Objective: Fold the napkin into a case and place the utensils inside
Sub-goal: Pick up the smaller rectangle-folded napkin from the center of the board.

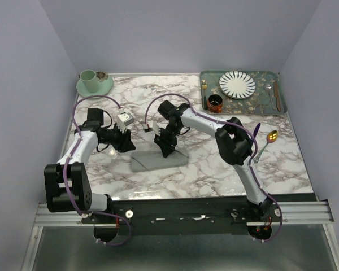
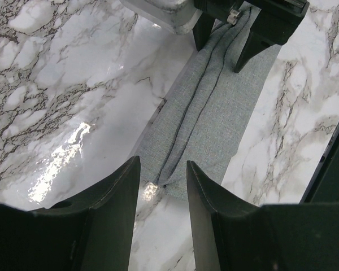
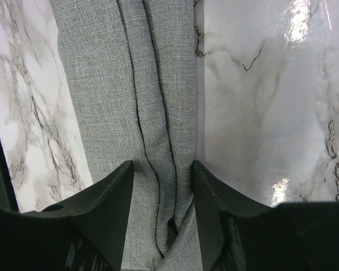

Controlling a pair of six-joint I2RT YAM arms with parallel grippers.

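Observation:
The grey napkin (image 1: 150, 162) lies folded into a narrow long strip on the marble table, with a raised ridge of layers along its length (image 2: 214, 113). My right gripper (image 1: 167, 151) is open and stands on the strip's right part. Its fingers (image 3: 110, 192) straddle the bunched ridge (image 3: 158, 113). My left gripper (image 1: 127, 145) is open and empty at the strip's left end, its tips (image 2: 163, 179) just short of the cloth's corner. The right gripper's fingers (image 2: 246, 53) show at the top of the left wrist view. The blue-handled utensil (image 1: 256, 131) and the gold-bowled spoon (image 1: 268, 141) lie at the right.
A green patterned tray (image 1: 254, 107) at the back right holds a striped plate (image 1: 237, 84), a small dark cup (image 1: 216, 103), a gold fork (image 1: 204, 89) and more cutlery (image 1: 274, 95). A green cup on a saucer (image 1: 91, 82) stands at the back left.

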